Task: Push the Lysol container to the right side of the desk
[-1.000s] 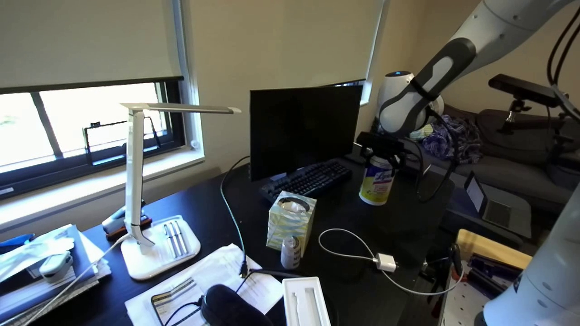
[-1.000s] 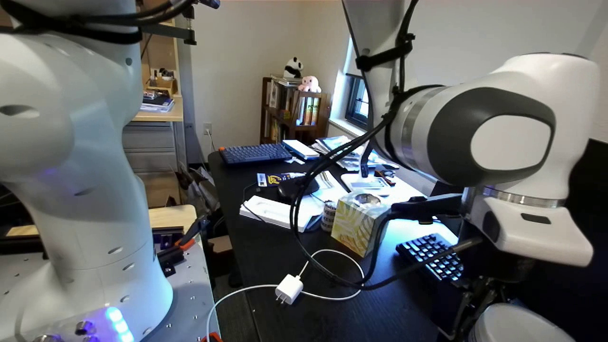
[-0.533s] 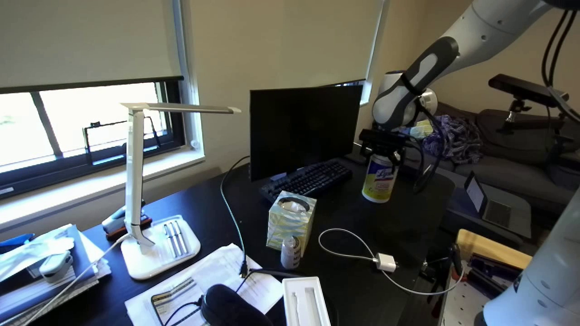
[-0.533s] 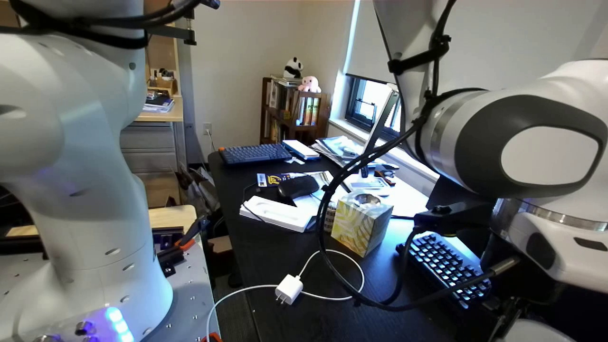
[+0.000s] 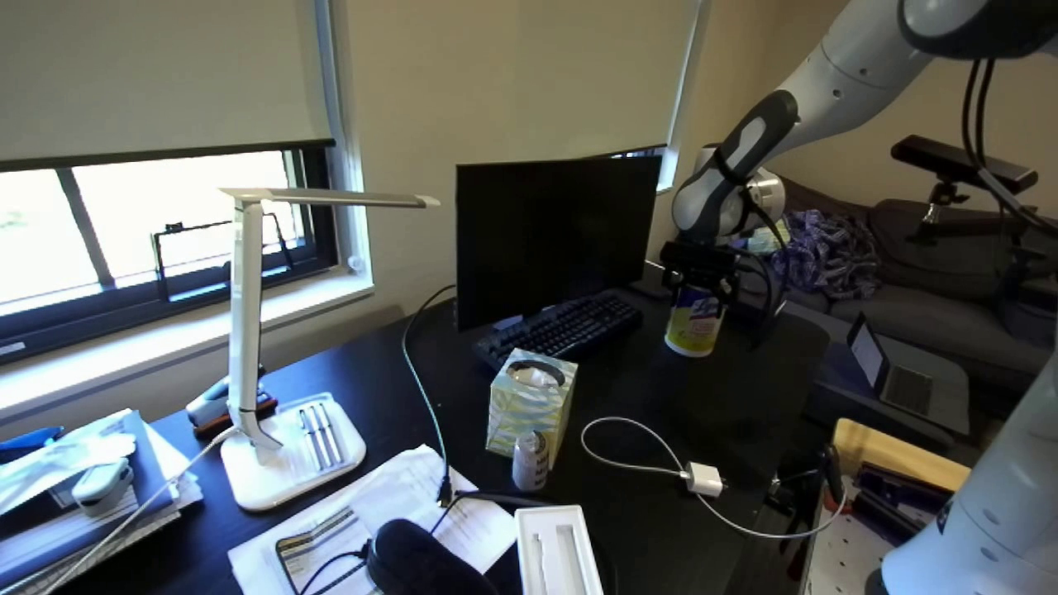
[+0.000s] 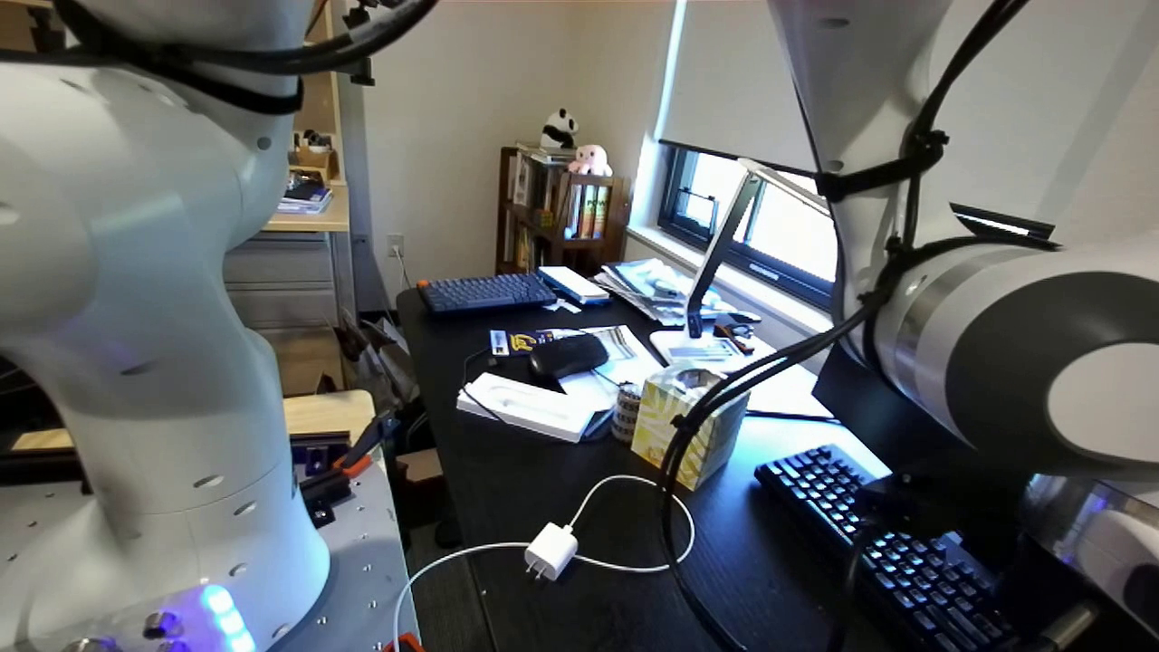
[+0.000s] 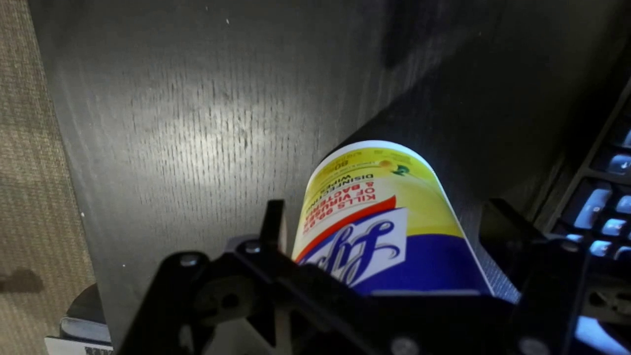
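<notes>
The Lysol container (image 5: 693, 326) stands on the dark desk (image 5: 645, 512), to the right of the keyboard in an exterior view. It is yellow with a blue label; its lid is hidden by the gripper. My gripper (image 5: 701, 291) is over its top, pointing down. In the wrist view the gripper (image 7: 382, 212) is open, with the container (image 7: 374, 207) between its fingers (image 7: 272, 222). A gap shows at the right finger; the left finger is close, and I cannot tell whether it touches. In an exterior view (image 6: 589, 625) of the desk, the container is out of view.
The monitor (image 5: 562, 240) and keyboard (image 5: 570, 326) stand left of the container. A tissue box (image 5: 529, 405), a can (image 5: 530, 461) and a white charger (image 5: 704, 479) with cable lie nearer. The desk's edge (image 7: 64, 143) shows at left in the wrist view.
The gripper and the container have moved together a little away from the camera and slightly right in an exterior view. The arm has lowered and reached further out.
</notes>
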`<act>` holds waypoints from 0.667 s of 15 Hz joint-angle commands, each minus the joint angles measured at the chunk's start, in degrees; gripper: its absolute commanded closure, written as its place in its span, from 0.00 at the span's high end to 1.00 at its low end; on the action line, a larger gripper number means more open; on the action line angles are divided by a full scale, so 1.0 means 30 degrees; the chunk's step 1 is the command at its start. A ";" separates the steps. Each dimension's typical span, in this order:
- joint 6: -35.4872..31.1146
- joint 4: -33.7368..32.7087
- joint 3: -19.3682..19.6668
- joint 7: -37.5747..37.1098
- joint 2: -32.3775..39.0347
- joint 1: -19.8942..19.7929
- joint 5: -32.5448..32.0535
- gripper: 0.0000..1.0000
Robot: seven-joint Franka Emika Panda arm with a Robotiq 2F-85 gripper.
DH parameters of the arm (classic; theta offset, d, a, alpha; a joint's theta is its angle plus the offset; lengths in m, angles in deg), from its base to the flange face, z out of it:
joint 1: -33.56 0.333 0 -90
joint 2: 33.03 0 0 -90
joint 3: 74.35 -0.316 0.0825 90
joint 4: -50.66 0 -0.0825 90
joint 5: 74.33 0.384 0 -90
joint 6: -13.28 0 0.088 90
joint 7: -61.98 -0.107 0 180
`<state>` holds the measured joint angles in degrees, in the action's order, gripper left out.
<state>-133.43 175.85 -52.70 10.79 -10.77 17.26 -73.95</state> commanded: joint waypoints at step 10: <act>0.1069 -0.2448 0.1031 0.1138 0.0888 -0.1166 0.0780 1.00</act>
<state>-132.28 170.90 -50.06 12.04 -9.10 14.63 -73.24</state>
